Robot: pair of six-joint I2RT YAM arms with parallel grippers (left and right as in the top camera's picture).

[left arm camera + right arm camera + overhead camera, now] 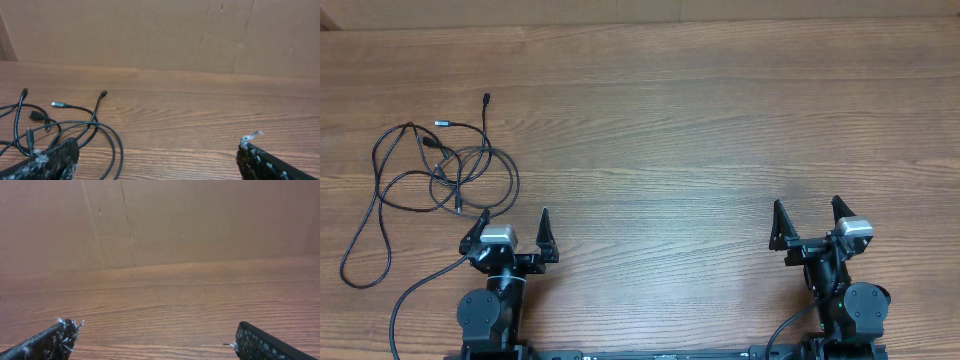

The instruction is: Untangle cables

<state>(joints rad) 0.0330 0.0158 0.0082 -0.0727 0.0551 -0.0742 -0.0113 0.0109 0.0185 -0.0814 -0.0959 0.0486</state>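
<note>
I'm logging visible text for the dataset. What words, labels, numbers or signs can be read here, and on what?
None can be read in any view.
The cables and their plugs show no marking; anything on the plugs is too small to tell.
The table and the cardboard wall bear no print.

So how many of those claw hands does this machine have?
2. The left gripper sits open right beside the cables; the right gripper sits open, far across from them. None seem hidden.

cables (59,104) running off the left wrist view's left edge, left finger (50,162) covering some loops, plugs (441,121) appearing too small to identify overhead
</note>
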